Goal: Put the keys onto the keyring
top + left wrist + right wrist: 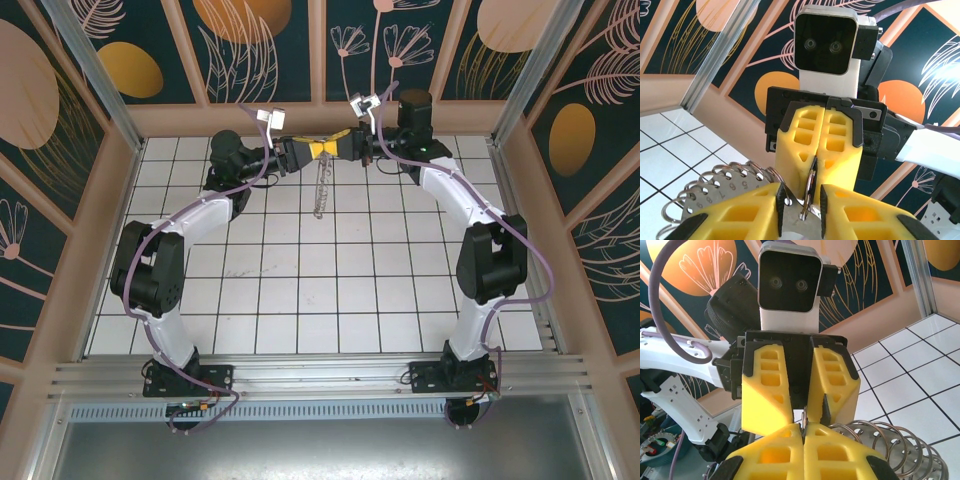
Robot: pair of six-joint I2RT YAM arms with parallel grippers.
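Keyring [320, 192] dangled over the far tabletop [300, 290] between the arms. Right pincer [812, 170] clamped a thin metal piece [811, 182], possibly the key; left pincer [801, 202] stood narrow around the keyring's plate. Threading seemed underway; the next move called for fine alignment.

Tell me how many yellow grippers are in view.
2. The left gripper and the right gripper meet tip to tip above the far middle of the table, with the keyring hanging below them. None seems hidden.
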